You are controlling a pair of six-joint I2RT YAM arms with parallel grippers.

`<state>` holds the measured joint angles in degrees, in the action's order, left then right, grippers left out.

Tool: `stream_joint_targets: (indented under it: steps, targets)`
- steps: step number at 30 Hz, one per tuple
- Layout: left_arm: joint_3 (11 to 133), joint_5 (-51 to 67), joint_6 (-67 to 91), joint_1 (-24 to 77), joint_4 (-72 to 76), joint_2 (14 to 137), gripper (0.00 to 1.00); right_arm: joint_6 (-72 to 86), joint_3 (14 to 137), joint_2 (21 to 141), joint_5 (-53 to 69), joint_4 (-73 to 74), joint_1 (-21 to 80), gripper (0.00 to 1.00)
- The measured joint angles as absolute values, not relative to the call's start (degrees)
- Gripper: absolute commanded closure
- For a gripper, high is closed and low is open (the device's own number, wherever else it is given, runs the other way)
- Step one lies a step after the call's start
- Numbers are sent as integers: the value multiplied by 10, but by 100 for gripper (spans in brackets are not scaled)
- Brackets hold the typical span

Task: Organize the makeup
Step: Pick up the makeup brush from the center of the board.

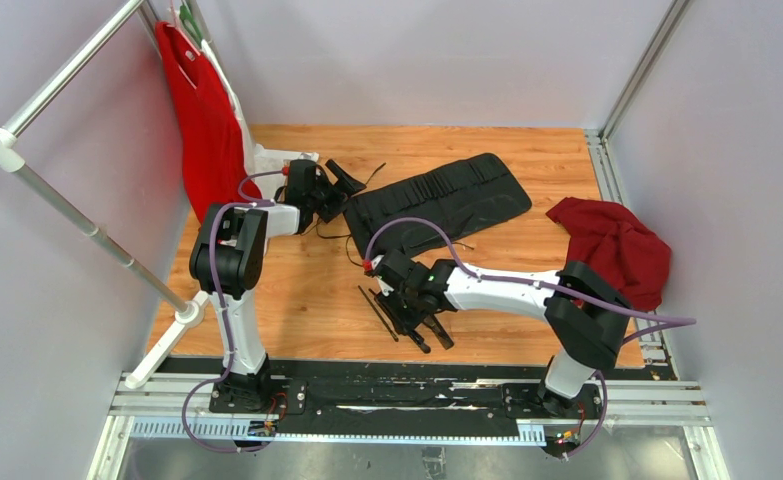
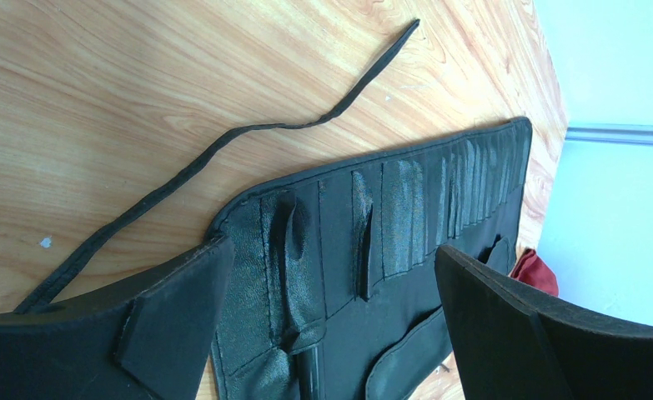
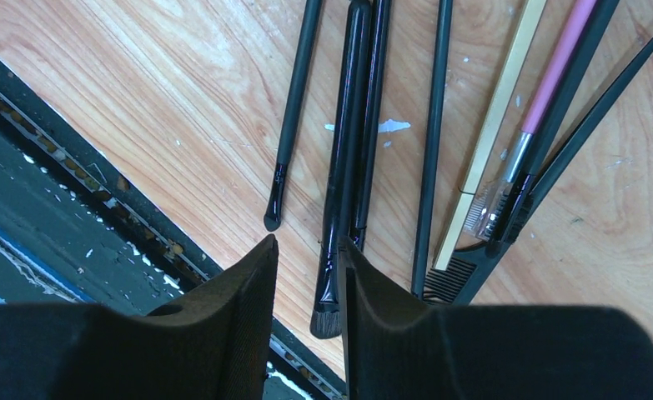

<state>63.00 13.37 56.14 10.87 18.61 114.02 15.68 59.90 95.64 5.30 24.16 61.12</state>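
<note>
Several makeup brushes lie side by side on the wooden table: mostly black, one tan, one pink. In the top view they lie near the front edge. My right gripper hangs low over them, jaws a narrow gap apart. The glossy black brush lies between the jaws against the right finger, with wood showing on its other side. My left gripper is open wide over the left end of the black slotted roll, holding nothing.
The roll lies unrolled mid-table, its cord trailing on the wood. A dark red cloth lies at the right. A red garment hangs on a white rack at the left. A black rail borders the front edge.
</note>
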Motion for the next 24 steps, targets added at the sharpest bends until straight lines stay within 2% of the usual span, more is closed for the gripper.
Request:
stream_joint_targets:
  steps: [24]
  targets:
    - [630,133,561,109,186,1140,2,165,582,973,53,223,611,70]
